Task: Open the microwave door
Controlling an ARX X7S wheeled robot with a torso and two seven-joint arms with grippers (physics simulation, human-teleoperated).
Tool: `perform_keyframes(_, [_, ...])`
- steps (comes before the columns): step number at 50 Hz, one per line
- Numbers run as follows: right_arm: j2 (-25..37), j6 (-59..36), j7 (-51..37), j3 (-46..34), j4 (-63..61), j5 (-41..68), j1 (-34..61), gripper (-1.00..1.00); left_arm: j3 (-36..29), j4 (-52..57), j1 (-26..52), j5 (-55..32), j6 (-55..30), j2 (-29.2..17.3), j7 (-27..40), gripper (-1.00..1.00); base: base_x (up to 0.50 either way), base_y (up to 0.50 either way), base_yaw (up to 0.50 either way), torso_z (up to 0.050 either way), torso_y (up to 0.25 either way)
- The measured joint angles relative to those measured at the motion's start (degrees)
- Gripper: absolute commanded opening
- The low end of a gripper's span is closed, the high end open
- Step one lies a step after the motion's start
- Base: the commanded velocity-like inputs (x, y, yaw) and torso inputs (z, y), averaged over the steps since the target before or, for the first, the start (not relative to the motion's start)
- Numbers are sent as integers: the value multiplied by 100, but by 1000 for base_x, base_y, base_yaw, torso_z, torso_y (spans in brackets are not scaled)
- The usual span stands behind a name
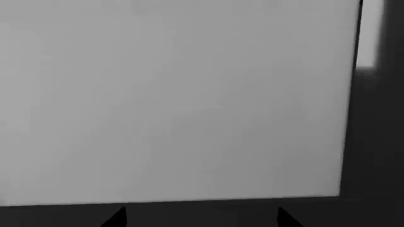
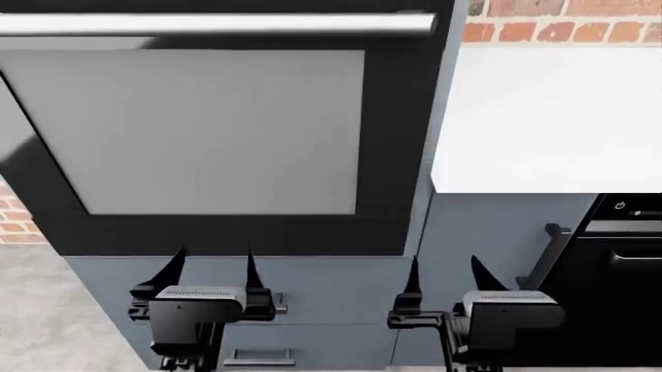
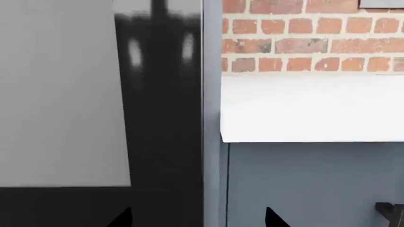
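A big black-framed appliance door (image 2: 398,139) with a grey window (image 2: 207,128) and a silver bar handle (image 2: 217,23) along its top stands shut in a blue-grey cabinet column. I cannot tell whether it is the microwave door. My left gripper (image 2: 213,267) is open and empty, low in front of the door. In the left wrist view it (image 1: 202,218) faces the grey window (image 1: 177,99). My right gripper (image 2: 447,273) is also open and empty. In the right wrist view it (image 3: 198,218) faces the door's black right edge (image 3: 161,118) and the cabinet side (image 3: 213,118).
A white counter (image 2: 548,116) runs to the right under a brick wall (image 2: 559,19). Below it are a blue-grey cabinet front (image 2: 486,232) with a dark bar handle (image 2: 550,256) and a black appliance (image 2: 621,263). A drawer handle (image 2: 259,356) sits under the door.
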State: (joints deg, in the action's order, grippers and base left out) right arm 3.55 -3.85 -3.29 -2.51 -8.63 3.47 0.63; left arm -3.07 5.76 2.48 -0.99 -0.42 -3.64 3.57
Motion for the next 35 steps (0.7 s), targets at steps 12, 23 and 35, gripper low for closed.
perform_keyframes(12, [242, -892, -203, 60, -1619, 125, 681, 100, -27, 1290, 547, 84, -554, -338, 46, 100, 0, 0, 0, 50, 0])
perform_keyframes(23, [423, -1606, -359, 101, -2971, 210, 1447, 100, 15, 2382, 1188, 151, -995, -693, -51, 100, 0, 0, 0, 50, 0])
perform_keyframes(35, [558, -2406, -493, 73, -3914, 297, 2287, 100, 172, 3278, 1792, 135, -1524, -997, -145, 100, 0, 0, 0, 50, 0])
